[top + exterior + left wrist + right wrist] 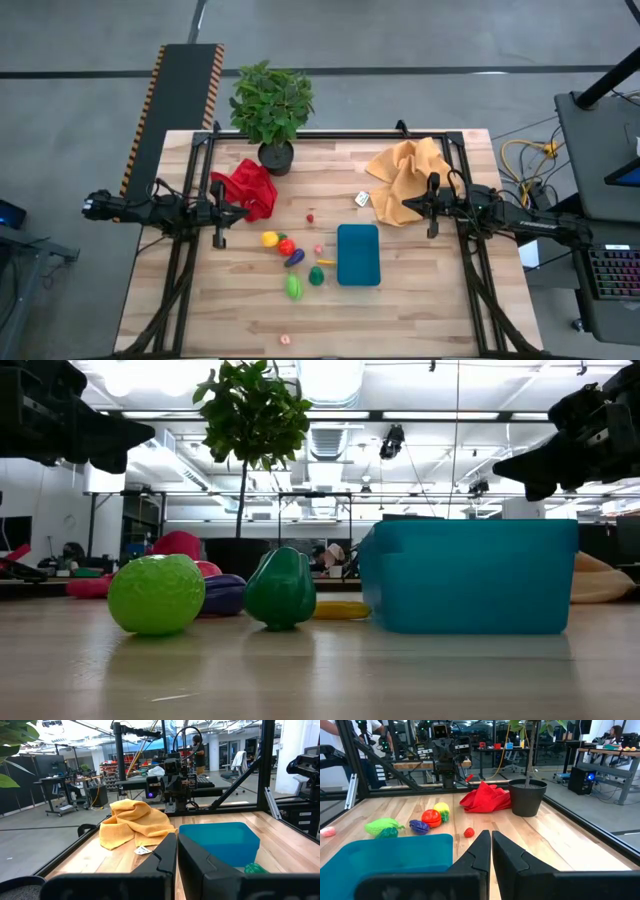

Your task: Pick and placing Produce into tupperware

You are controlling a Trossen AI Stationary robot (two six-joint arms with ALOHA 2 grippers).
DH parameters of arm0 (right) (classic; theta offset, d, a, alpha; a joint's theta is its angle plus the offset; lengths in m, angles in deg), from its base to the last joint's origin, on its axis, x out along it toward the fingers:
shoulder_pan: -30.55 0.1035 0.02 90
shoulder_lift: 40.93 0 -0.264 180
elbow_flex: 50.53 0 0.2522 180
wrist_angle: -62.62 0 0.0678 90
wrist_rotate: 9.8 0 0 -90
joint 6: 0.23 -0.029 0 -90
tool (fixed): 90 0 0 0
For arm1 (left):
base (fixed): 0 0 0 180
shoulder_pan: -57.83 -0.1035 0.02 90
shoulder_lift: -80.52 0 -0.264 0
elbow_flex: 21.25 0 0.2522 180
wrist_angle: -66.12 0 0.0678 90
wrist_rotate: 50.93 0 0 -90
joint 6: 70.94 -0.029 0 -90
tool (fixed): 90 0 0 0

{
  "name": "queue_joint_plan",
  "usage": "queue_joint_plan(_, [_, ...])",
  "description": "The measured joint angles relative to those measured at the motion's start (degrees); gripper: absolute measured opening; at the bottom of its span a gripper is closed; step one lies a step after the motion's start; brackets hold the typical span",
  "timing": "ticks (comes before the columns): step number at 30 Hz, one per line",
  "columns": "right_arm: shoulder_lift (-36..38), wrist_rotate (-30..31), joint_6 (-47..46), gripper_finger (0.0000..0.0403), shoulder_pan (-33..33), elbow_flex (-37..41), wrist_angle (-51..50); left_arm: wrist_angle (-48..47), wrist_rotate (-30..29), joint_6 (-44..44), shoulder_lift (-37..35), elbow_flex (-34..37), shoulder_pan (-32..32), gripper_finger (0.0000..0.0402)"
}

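High view: the tupperware (358,255) sits right of centre, the produce (293,262) clustered just left of it. The left gripper (222,213) and right gripper (431,207) wait at the table's sides. Wrist views: both grippers' fingers are closed together, holding nothing. Low view: produce lies left of the tupperware.

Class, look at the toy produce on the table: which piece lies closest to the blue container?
The long thin yellow piece: it sits just beside the tupperware, closer than the light green, purple, red and round yellow pieces.
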Motion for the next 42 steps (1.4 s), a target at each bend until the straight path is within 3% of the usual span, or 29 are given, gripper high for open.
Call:
queue_joint_plan(30, [-0.02,0.02,2.47,0.0009,0.00,0.00,0.85,0.12,0.01,0.23,-0.02,0.00,0.01,0.0000])
queue_joint_plan(38, [-0.02,0.01,-12.65,0.0009,0.00,0.00,2.13,5.73,-0.84,-2.72,0.00,0.00,-0.01,0.0000])
queue_joint_plan(42, [-0.22,2.31,-9.80,0.0009,0.00,0.02,11.30,10.83,-1.97,-4.90,0.24,0.00,0.01,0.0000])
